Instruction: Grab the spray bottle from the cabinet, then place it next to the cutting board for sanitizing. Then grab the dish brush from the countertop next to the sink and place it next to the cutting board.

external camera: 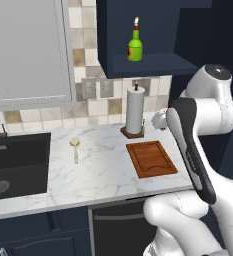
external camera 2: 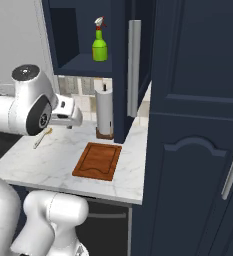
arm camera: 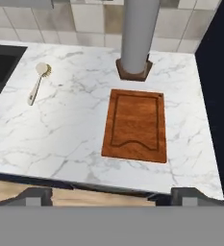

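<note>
Spray bottle: the small bright green round-bodied spray bottle [external camera: 135, 48] with its white-and-red top was seen standing upright on the shelf of the dark navy wall cabinet [external camera: 153, 65]; it was not touched by anything.
Cutting board: the rectangular reddish-brown grooved wooden cutting board [arm camera: 135, 125] was found lying flat on the white grey-veined marble countertop [arm camera: 70, 129], near the front edge; the tall white paper-towel roll [external camera: 135, 110] on its brown base was placed just behind it, against the tiled wall.
Dish brush: the small pale tan round-headed dish brush [arm camera: 39, 80] was spotted flat on the marble, between the black rectangular sink [external camera: 15, 165] and the board, well apart from the board.
Gripper: the robot's two-finger gripper [external camera 2: 70, 119] was held above the countertop, short of the board and well below the shelf; nothing was seen between its dark fingertips [arm camera: 36, 197]; whether the jaws were released or clenched could not be told.
</note>
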